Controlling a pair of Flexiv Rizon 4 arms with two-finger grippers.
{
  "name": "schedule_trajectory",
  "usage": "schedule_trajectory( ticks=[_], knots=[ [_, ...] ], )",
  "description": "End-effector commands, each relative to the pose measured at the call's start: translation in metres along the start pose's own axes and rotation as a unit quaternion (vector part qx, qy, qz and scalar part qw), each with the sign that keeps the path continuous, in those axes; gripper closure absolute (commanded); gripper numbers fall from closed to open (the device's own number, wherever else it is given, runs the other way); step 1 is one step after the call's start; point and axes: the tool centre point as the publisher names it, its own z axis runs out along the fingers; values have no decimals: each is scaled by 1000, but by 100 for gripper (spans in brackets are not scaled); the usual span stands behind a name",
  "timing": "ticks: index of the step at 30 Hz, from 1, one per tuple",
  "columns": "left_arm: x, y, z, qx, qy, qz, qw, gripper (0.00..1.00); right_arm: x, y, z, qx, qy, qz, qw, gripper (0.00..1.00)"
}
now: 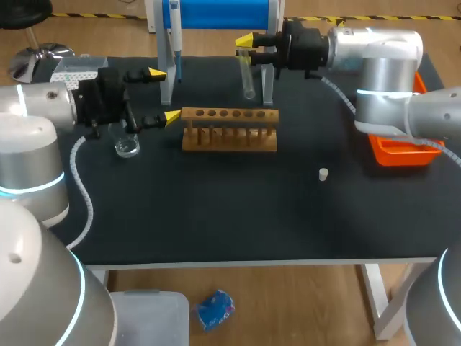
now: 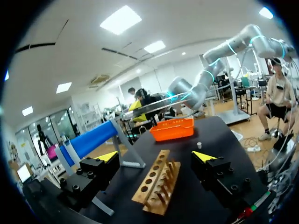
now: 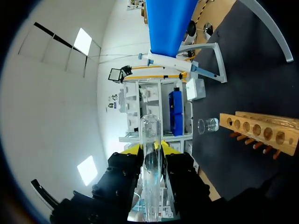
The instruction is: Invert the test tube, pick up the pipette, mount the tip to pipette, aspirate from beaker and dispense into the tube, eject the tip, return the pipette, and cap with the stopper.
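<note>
Right end effector (image 3: 150,149) clamps test tube (image 3: 150,130), yellow tips plainly visible.

Bright, even light from overhead washes my black table (image 1: 238,216); shadows are faint, and the test tube (image 3: 150,135) glints in my right gripper (image 3: 150,148).

The left arm (image 1: 32,108) and right arm (image 1: 385,58) were silver-grey rounded tubes with glowing cyan joint rings. The left gripper (image 1: 163,94) and right gripper (image 1: 246,47) were black, screw-studded blocks with yellow wedge tips. A white coiled cable (image 1: 86,194) hung from the left arm
</note>
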Motion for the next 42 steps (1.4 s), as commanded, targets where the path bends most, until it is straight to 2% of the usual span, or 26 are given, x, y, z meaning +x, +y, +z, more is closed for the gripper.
schedule_trajectory(
  ticks=[1,9,10,11,12,14,15,16,17,19,21,22,23,25,26,30,32,33,34,42],
  knots=[
    [-10,11,0,156,15,34,987,0,1,0,-1,0,-1,0,1000,100],
    [-10,11,0,156,15,34,987,0,1,0,-1,0,-1,0,1000,100],
    [-9,10,2,147,23,43,988,0,1,0,-1,0,-1,0,1000,100],
    [-8,9,5,141,30,73,987,0,1,0,-1,0,-1,0,1000,100],
    [-8,6,8,123,42,140,982,0,1,0,-1,0,-1,0,1000,100],
    [-5,-3,14,177,20,196,964,0,1,0,-1,0,-1,0,1000,100],
    [-5,-5,16,148,30,270,951,0,1,0,-1,0,-1,0,1000,100],
    [-2,-6,20,145,40,300,942,0,1,0,-1,0,-1,0,1000,100],
    [-1,-7,22,165,27,304,938,0,1,0,-1,0,-1,0,1000,100],
    [-1,-9,24,151,12,341,928,0,1,0,-1,0,-1,0,1000,100],
    [0,-14,28,158,3,382,911,0,1,0,-1,0,-1,0,1000,100],
    [0,-15,28,152,-3,396,906,0,1,0,-1,0,-1,0,1000,100],
    [1,-17,30,153,-6,419,895,0,1,0,-1,0,-1,0,1000,100],
    [2,-20,31,145,-16,451,881,0,1,0,-1,0,-1,0,1000,100],
    [2,-22,31,158,-21,462,872,0,1,0,-1,0,-1,0,1000,100],
    [2,-26,30,160,-17,498,852,0,1,0,-1,0,-1,0,1000,100],
    [1,-28,29,134,-18,522,842,0,1,0,-1,0,-1,0,1000,100],
    [0,-29,27,133,-25,527,839,0,1,0,-1,0,-1,0,1000,100],
    [-2,-29,25,132,-34,519,844,0,1,0,-1,0,-1,0,1000,100],
    [-2,-29,25,132,-34,519,844,0,1,0,-1,0,-1,0,1000,100]
  ],
)
